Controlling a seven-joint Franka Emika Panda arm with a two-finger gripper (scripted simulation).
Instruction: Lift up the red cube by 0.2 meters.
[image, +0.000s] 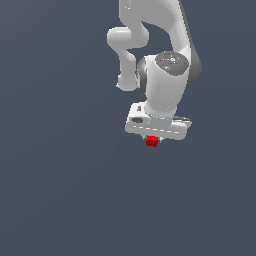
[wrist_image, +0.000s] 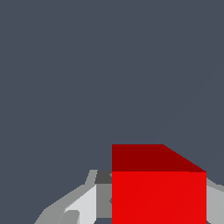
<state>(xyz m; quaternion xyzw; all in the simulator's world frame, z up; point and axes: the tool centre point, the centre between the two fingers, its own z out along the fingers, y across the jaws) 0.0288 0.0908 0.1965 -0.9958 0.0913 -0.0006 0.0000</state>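
While the exterior view was rendered from above, the uniform slate-grey ground (image: 60, 190) filled the whole frame and showed no markings or edges. Against it stood the white Franka Panda arm (image: 150, 30), entering from the upper edge, its links folded over one another so that the rounded wrist housing (image: 167, 85) faced the camera, with a grey disc on its upper face. Below the wrist housing sat the flat white hand body (image: 157, 127), set crosswise and slightly tilted, with a small dark lens opening near its end on the exterior view's left.

The gripper (image: 152, 140) pointed down away from that camera, so its fingers were almost wholly hidden under the hand body. The red cube (image: 152, 142) showed just past the lower edge of the hand body, near its middle, much narrower than the hand itself.

In the wrist view the red cube (wrist_image: 158, 197) was large and close, one bright face and one darker face visible, both unmarked. A pale grey finger (wrist_image: 83, 205) lay against one side of it and a sliver of the other finger (wrist_image: 215, 201) against the opposite side. Gripper noted as clenched on the red cube. Whether the cube touched the ground could not be told.
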